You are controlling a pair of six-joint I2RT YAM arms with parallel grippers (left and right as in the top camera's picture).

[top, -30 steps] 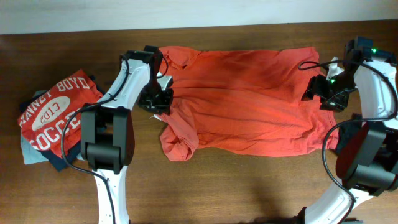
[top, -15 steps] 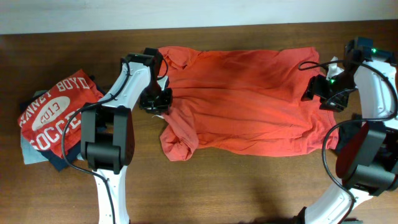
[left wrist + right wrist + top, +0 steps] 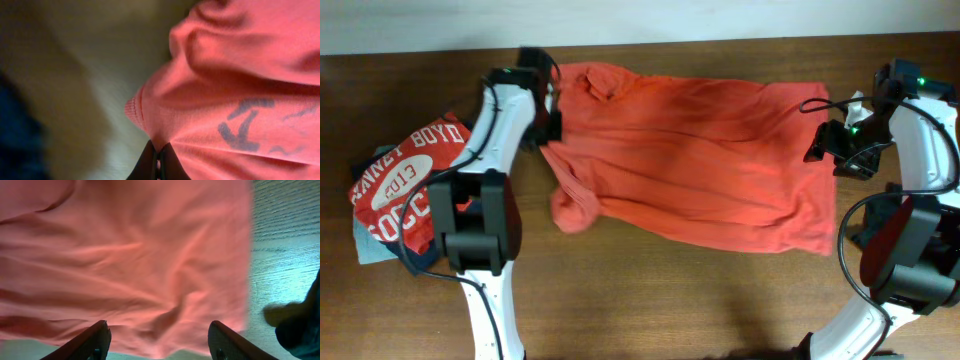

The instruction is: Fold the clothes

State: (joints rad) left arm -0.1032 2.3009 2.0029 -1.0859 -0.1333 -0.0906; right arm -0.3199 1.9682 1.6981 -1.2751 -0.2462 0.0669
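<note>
Your left tool (image 3: 157, 161) now sits farther toward 10 o'clock, clamped on the orange shirt (image 3: 690, 150); your right tool (image 3: 157, 330) hangs open over its 3 o'clock hem.

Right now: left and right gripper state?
Left gripper: shut on the orange shirt.
Right gripper: open over the shirt's edge, holding nothing.

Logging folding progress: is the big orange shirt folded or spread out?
Spread out. The orange shirt lies open at full length across the table; only one sleeve is bunched up.
</note>
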